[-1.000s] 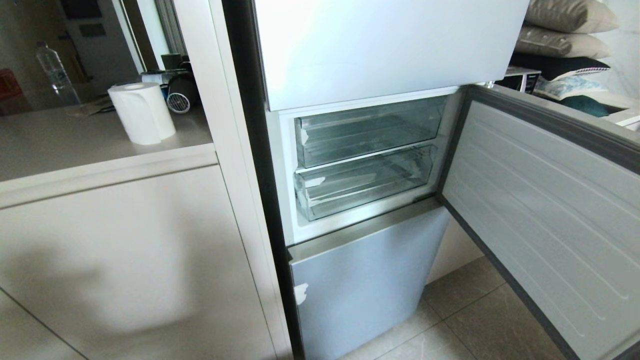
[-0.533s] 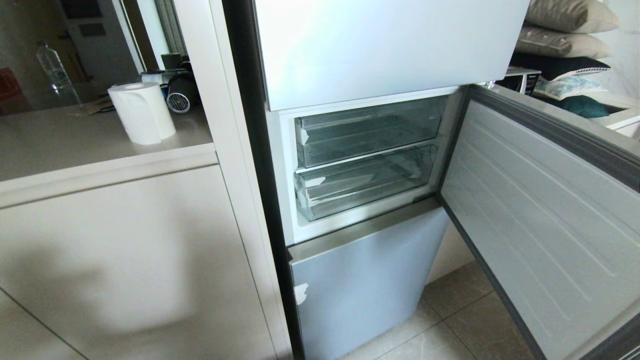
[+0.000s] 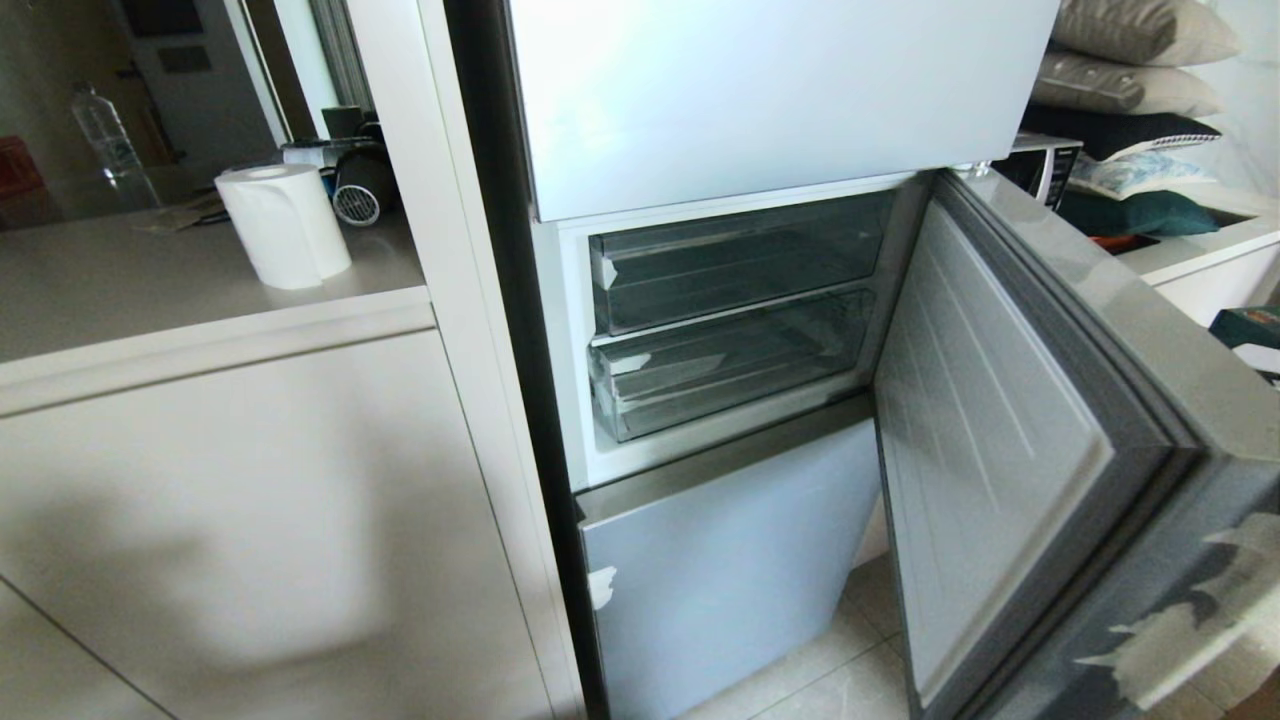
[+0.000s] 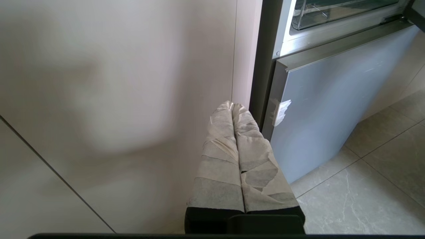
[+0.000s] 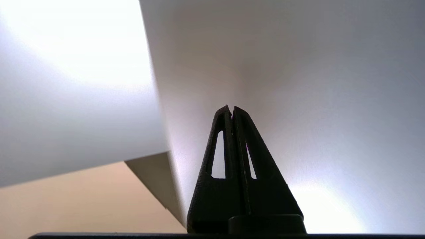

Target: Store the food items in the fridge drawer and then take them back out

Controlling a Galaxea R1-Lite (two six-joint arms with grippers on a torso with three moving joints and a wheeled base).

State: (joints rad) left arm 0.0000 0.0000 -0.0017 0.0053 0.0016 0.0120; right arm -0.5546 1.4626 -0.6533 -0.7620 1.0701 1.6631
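Note:
No food items show in any view. In the head view the fridge's middle compartment stands open with two clear bins pushed in. The lower one, the fridge drawer (image 3: 730,365), looks empty; its front corner also shows in the left wrist view (image 4: 332,13). The compartment's door (image 3: 990,450) hangs half-swung at the right. My right gripper (image 5: 231,107) is shut and empty, its black tips close against a pale flat panel; it is hidden by the door in the head view. Low beside the cream cabinet front hangs my left gripper (image 4: 232,104), tape-wrapped fingers (image 4: 219,159) shut on nothing.
A silver-blue lower door panel (image 3: 730,560) is closed under the open compartment. The counter (image 3: 200,290) at left carries a paper roll (image 3: 285,225) and a bottle (image 3: 110,135). Pillows (image 3: 1130,60) are stacked at the far right. Tiled floor (image 4: 365,192) lies below.
The open middle door has swung leftward toward the fridge, now showing its edge and outer face. The drawers and the left arm have not moved.

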